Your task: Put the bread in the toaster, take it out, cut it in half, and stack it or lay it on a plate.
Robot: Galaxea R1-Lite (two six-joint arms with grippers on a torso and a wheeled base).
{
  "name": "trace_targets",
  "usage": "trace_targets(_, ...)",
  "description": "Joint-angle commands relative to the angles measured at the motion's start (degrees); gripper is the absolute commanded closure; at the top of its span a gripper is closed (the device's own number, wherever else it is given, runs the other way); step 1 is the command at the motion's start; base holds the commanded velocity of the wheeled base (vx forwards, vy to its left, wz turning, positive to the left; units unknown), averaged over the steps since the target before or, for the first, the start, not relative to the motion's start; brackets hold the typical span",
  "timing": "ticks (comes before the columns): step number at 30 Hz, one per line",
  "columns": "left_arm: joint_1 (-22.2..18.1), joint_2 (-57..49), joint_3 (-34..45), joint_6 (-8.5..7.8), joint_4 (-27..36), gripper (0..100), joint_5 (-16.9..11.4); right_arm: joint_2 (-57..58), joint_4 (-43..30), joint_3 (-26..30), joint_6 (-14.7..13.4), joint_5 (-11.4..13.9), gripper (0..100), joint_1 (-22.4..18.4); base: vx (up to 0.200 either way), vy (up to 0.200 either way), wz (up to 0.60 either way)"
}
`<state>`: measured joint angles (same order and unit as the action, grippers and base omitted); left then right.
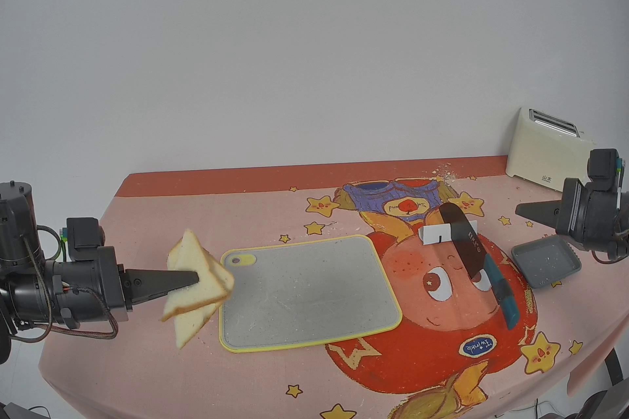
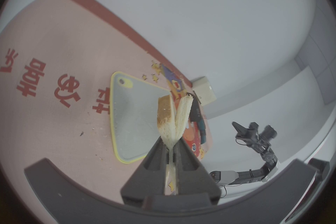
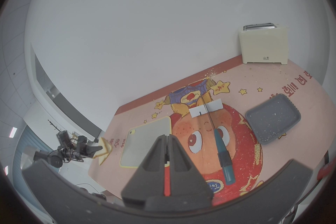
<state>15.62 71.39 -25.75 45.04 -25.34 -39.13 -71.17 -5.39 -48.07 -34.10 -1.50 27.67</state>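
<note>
My left gripper (image 1: 187, 279) is shut on two pieces of white bread (image 1: 196, 286) and holds them in the air just left of the grey, yellow-rimmed cutting board (image 1: 308, 292). In the left wrist view the bread (image 2: 172, 119) stands pinched between the fingers and fans apart at its far end. The cream toaster (image 1: 547, 152) stands at the table's far right corner. A grey plate (image 1: 545, 261) lies in front of it. The knife (image 1: 485, 270), with a dark blade and teal handle, rests in a white holder between board and plate. My right gripper (image 1: 527, 209) hovers shut and empty above the plate.
The table (image 1: 164, 368) carries a pink cartoon cloth with a red far border. Crumbs dot the cloth near the board. A plain white wall rises right behind the table.
</note>
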Motion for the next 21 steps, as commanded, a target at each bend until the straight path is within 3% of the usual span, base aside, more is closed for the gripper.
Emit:
trace_targets(1, 0.12, -2.92, 0.61, 2.68, -0.14, 100, 0.28, 0.15, 0.03, -0.01, 0.08, -0.08, 100, 0.01, 0.0, 0.0, 0.0)
trace_targets(4, 0.03, -2.92, -0.62, 2.94, -0.23, 100, 0.28, 0.07, 0.03, 0.17, 0.17, -0.08, 100, 0.01, 0.0, 0.0, 0.0)
trace_targets(21, 0.47, -2.66, -2.2, 3.03, -0.14, 100, -0.33, -0.11, -0.06, 1.57, 2.54, -0.52, 100, 0.01, 0.0, -0.2, 0.0)
